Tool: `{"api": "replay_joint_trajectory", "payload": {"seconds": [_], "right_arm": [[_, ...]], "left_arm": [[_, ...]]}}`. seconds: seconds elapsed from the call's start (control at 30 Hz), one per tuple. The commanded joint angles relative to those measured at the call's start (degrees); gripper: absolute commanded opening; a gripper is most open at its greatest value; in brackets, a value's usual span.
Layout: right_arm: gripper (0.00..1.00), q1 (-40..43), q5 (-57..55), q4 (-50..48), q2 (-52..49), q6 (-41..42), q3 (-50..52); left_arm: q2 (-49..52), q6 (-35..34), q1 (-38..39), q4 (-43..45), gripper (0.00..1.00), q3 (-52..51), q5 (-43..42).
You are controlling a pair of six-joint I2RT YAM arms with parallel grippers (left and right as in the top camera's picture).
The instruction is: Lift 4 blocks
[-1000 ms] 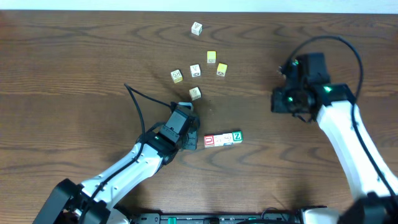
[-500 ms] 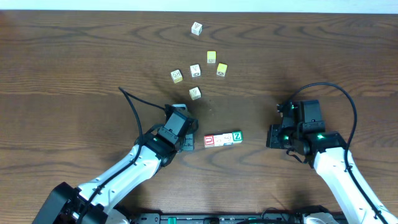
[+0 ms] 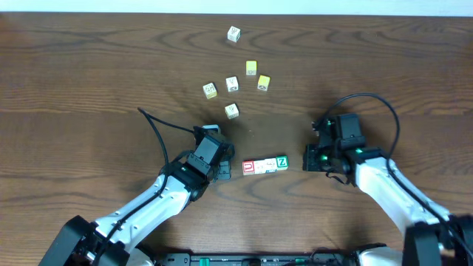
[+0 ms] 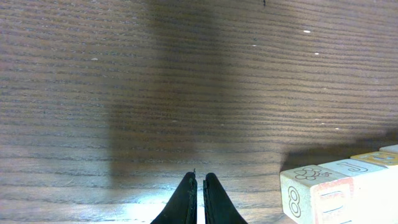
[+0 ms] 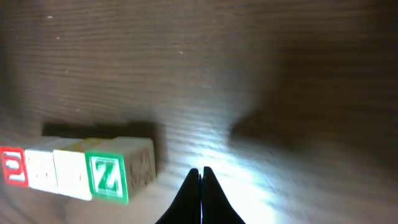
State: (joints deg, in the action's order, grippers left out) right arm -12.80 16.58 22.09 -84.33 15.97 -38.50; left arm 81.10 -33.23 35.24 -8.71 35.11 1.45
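Observation:
Four blocks lie in a touching row on the table: a red-faced one (image 3: 249, 167), two white-faced ones (image 3: 262, 165) (image 3: 272, 164), and a green one with a white Z (image 3: 281, 162). My left gripper (image 3: 224, 171) is shut and empty, low over the table just off the red end. The left wrist view shows its tips (image 4: 198, 177) together, with the end block (image 4: 309, 186) to their right. My right gripper (image 3: 306, 159) is also shut and empty, a short gap off the Z end. In the right wrist view the Z block (image 5: 106, 177) sits left of the closed tips (image 5: 201, 171).
Several loose cubes lie farther back: yellow-faced ones (image 3: 251, 68) (image 3: 263, 83) (image 3: 210, 90) and pale ones (image 3: 233, 33) (image 3: 232, 83) (image 3: 232, 111). The left arm's black cable (image 3: 159, 129) loops over the table behind that arm.
My right arm has swung down from the back right to just beside the Z end of the row. The left gripper has barely moved. The blocks have not moved.

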Motion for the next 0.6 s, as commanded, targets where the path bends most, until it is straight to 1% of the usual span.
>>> {"api": "replay_joint_trajectory", "payload": {"seconds": [0.0,0.27,0.47,0.57], "right_arm": [[0.01,-1.14,1.73,-1.64,-1.75,0.26,-0.50],[0.01,-1.25,2.01,-1.95,-2.10,-2.89,-5.55],[0.01,-2.89,3.26,-1.92,-2.12,-2.95,-6.56],[0.01,-4.90,3.34,-1.90,-2.27,-1.66,-6.56]], "left_arm": [[-0.83,-0.52,-0.42,0.04,0.07,-0.68,0.09],[-0.83,-0.52,-0.42,0.48,0.07,-0.68,0.09],[-0.83,-0.52,-0.42,0.48,0.07,-0.68,0.09],[-0.83,-0.52,-0.42,0.48,0.07,-0.68,0.09]]}}
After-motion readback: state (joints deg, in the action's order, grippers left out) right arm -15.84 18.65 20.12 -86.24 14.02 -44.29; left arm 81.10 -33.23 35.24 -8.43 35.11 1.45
